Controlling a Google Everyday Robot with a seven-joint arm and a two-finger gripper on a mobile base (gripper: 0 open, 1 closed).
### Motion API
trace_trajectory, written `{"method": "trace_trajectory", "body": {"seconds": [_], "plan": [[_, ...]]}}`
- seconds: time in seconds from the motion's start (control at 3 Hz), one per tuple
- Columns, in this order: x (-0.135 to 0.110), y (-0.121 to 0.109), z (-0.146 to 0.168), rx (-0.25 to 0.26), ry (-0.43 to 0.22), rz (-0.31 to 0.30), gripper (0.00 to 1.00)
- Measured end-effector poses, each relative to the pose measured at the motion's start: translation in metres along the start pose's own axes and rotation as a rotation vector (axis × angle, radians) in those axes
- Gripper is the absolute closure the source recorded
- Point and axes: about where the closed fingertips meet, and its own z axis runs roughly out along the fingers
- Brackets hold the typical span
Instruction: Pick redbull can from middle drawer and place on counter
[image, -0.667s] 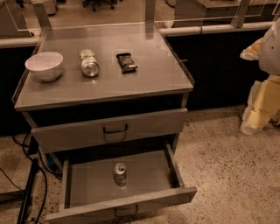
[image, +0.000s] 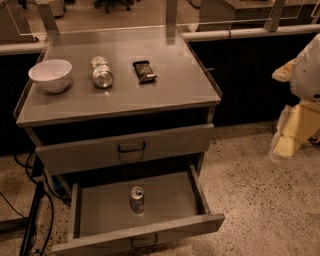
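The redbull can (image: 137, 199) stands upright on the floor of the open middle drawer (image: 170, 197), a little left of centre, with its silver top and pull tab facing up. The drawer is pulled out toward the camera, below a shut drawer with a dark loop handle (image: 131, 147). The counter (image: 175, 82) is the grey steel top above. My gripper (image: 287, 141) is the pale arm end at the far right, off the cabinet's side, about level with the upper drawer and well away from the can. It holds nothing that I can see.
On the counter are a white bowl (image: 50, 75) at the left, a fatter shiny silver can (image: 102, 74) lying on its side, and a dark snack packet (image: 144, 71). Black cables (image: 35, 220) run along the floor left of the cabinet. Speckled floor lies to the right.
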Motion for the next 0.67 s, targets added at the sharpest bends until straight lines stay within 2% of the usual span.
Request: {"method": "trace_trajectory", "body": {"seconds": [0.33,0.67], "plan": [[0.008,0.004,0.043,-0.037,-0.02,0.037,0.0],[0.006,0.012,0.087,-0.091,-0.053,0.044,0.0]]}}
